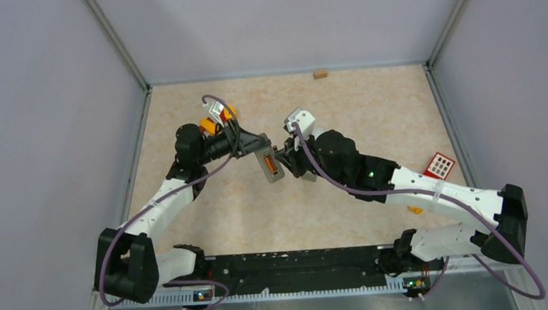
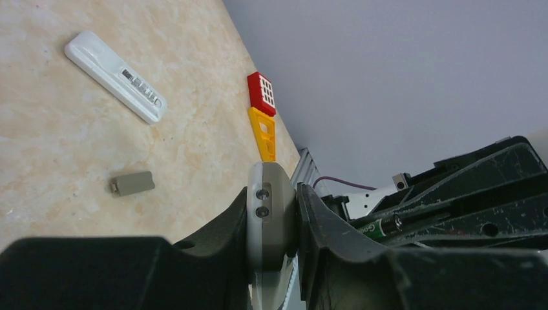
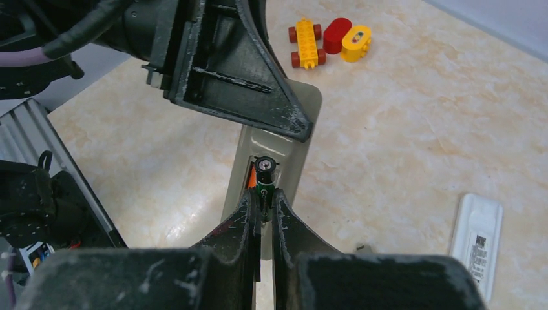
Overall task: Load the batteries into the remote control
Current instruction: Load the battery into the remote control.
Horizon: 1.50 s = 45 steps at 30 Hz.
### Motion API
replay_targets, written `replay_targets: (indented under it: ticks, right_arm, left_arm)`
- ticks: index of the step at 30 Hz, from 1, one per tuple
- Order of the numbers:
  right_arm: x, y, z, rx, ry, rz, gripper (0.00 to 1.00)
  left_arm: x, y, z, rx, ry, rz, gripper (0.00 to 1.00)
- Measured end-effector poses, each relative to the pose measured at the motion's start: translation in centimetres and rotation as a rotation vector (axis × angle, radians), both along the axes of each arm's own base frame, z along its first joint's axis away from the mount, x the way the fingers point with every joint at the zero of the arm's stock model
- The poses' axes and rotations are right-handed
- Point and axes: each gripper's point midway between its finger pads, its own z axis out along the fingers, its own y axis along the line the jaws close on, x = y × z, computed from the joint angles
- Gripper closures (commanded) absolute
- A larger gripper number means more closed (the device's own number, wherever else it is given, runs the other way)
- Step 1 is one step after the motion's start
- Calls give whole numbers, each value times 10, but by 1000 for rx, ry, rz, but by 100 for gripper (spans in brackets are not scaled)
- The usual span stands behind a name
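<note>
- Arms meet mid-frame in the top view: the left arm (image 1: pixel 166 197) bends up from the lower left, the right arm (image 1: pixel 417 193) stretches in from the lower right
- And the left fingers (image 2: pixel 223 226)?
- Clamped on both sides of the grey remote (image 2: pixel 270 194), which they hold above the surface (image 1: pixel 340 108)
- The right fingers (image 3: pixel 242 223)?
- Nearly pressed together, pinching a dark green battery (image 3: pixel 265 173) by its lower end; its other end faces the wrist camera
- Where is it against the remote?
- At the remote's open back, just right of an orange battery (image 3: pixel 251 179) lying inside. Whether the green one is seated, I cannot tell
</note>
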Motion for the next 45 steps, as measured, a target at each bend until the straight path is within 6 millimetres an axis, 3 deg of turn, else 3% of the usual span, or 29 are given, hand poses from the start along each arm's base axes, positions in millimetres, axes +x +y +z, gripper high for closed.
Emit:
replay_targets:
  ticks: [9,26,37,45]
  right_arm:
    - [-3,8,-5,-31,-22,59,100]
    - [-1,16,-25,-79,0,77,100]
    - [2,14,-24,-85,-3,59,83]
    - [3,15,-20,-80,-2,55,81]
  left_arm:
    - [6,-3,-2,-36,90,-1,100]
    - [4,-4,10,-75,79,-10,100]
    - [4,-5,16,-89,60,-15,100]
    - [4,-5,19,-98,54,-15,100]
